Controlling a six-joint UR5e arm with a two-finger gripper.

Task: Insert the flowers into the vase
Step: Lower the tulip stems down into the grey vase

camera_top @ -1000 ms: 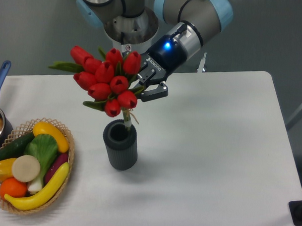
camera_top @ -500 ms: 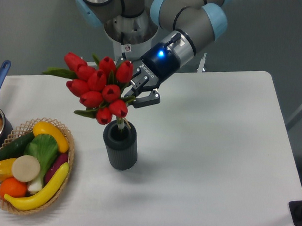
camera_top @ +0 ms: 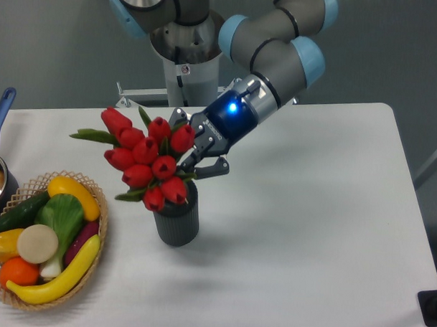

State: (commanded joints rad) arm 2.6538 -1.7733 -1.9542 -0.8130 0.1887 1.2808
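Observation:
The flowers are a bunch of red tulip buds with green leaves. They lean to the left over the vase, a short dark grey ribbed cylinder on the white table. The lowest buds hide the vase's mouth, and the stems go down into it. My gripper comes in from the upper right, just above the vase's right rim, and is shut on the bunch below the buds.
A wicker basket with toy fruit and vegetables stands at the front left. A metal pot with a blue handle is at the left edge. The robot's base is behind the table.
The gripper has come down and slightly left with the flowers. The stems, earlier just at the vase's mouth, now sit deeper inside and the buds are still above the rim.

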